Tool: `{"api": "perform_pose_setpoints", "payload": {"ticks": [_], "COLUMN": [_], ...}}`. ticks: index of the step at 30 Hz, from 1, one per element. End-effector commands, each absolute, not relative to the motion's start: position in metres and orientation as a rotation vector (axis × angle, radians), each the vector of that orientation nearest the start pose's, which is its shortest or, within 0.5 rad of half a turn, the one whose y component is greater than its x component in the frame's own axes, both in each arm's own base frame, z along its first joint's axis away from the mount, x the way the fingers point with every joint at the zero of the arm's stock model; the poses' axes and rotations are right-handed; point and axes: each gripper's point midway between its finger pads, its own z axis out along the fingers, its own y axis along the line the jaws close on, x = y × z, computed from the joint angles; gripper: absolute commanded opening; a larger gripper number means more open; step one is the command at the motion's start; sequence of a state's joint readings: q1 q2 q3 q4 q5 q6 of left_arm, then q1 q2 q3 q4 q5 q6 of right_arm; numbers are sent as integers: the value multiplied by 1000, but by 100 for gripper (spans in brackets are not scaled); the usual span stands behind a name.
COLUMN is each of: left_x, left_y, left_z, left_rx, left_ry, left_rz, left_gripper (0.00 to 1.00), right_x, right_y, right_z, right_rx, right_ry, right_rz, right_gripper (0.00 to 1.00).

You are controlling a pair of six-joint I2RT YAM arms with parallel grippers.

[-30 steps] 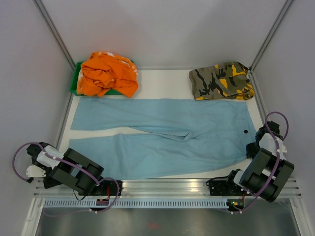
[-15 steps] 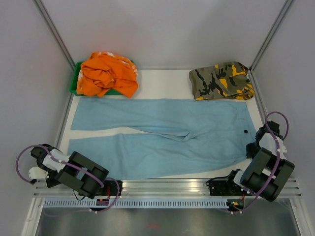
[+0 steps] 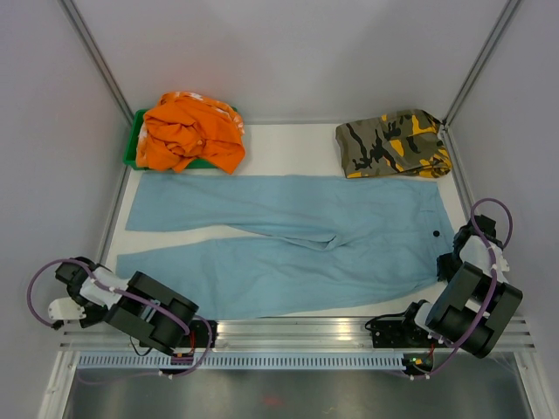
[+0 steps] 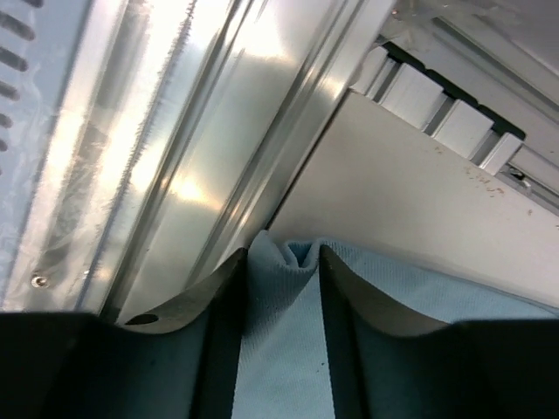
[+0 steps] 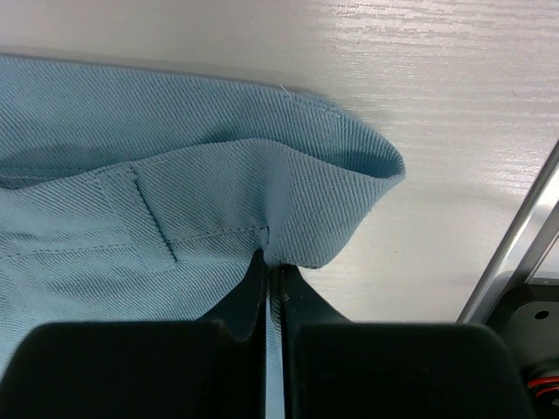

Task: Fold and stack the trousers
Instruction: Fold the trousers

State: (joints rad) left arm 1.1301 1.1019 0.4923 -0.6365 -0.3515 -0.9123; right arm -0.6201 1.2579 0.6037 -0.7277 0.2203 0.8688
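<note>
On the table (image 3: 288, 131) lie one trousers (image 3: 288, 240), two other garments.

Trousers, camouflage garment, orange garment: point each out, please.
trousers (image 3: 349, 236), top external view, seat area near the crotch.
camouflage garment (image 3: 391, 144), top external view, its middle.
orange garment (image 3: 188, 131), top external view, top of the heap.

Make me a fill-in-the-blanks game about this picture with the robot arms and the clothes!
1. The trousers spread flat on the table are light ____.
2. The orange clothes sit on a ____ tray.
3. The camouflage garment lies at the far ____ corner of the table.
4. The right gripper pinches the trousers at the ____ end.

Missing words: blue; green; right; waist
</note>
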Motion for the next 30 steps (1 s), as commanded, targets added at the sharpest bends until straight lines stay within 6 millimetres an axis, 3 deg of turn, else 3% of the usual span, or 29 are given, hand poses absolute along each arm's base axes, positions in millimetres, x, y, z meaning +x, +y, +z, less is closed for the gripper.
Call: {"api": "perform_pose_setpoints", "payload": {"ticks": [1, 2, 3, 4, 5, 16, 30], "left_x": [71, 71, 72, 72, 71, 84, 99], "left_y": [178, 177, 175, 177, 177, 186, 196], "left_z": [-6, -7, -8, -6, -6, 7, 25], "left_rx": [-2465, -2472, -2478, -2479, -2484, -2428, -2408], "left_ry": [1406, 1414, 1422, 1417, 1421, 1431, 1418], "left_rz": [411, 402, 398, 402, 404, 344, 278], "left_gripper": [38, 35, 16, 4, 2, 2, 2], "right_x": [150, 149, 148, 148, 148, 150, 176], "right_y": [-108, -108, -108, -109, -108, -113, -121], "right_z": [-1, -1, -2, -1, -1, 7, 26], "right_rx": [2047, 2047, 2047, 2044, 2040, 2003, 1892], "right_ry": [2121, 2124, 2124, 2122, 2128, 2143, 2149], "right_rz": [-249, -257, -264, -265, -266, -280, -185], "right_gripper": [1, 1, 1, 1, 1, 0, 0]}}
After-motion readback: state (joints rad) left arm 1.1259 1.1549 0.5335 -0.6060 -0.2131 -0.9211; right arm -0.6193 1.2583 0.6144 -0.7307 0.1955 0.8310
